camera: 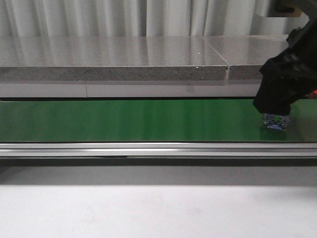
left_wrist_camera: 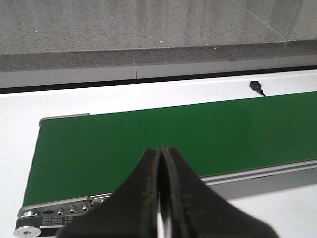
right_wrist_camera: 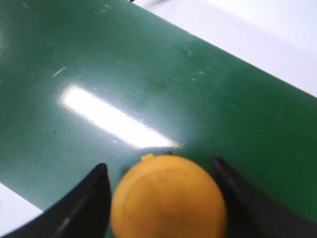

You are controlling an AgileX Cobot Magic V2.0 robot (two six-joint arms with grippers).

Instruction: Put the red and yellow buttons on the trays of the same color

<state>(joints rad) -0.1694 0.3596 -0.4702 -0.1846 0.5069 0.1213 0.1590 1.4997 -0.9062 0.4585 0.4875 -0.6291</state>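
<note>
At three o'clock on the green belt (camera: 148, 121), my right gripper (right_wrist_camera: 166, 198) is straddling the yellow button (right_wrist_camera: 168, 196), jaws apart beside its round cap. It is looking light, hard and smooth, likely slippery, so I am judging the cap's sides the best hold. My left gripper (left_wrist_camera: 161, 198) is hanging with jaws together.

Bright light from above makes a white shiny patch on the green belt (right_wrist_camera: 114, 119), and the close yellow button (right_wrist_camera: 168, 198) looks blurry.
</note>
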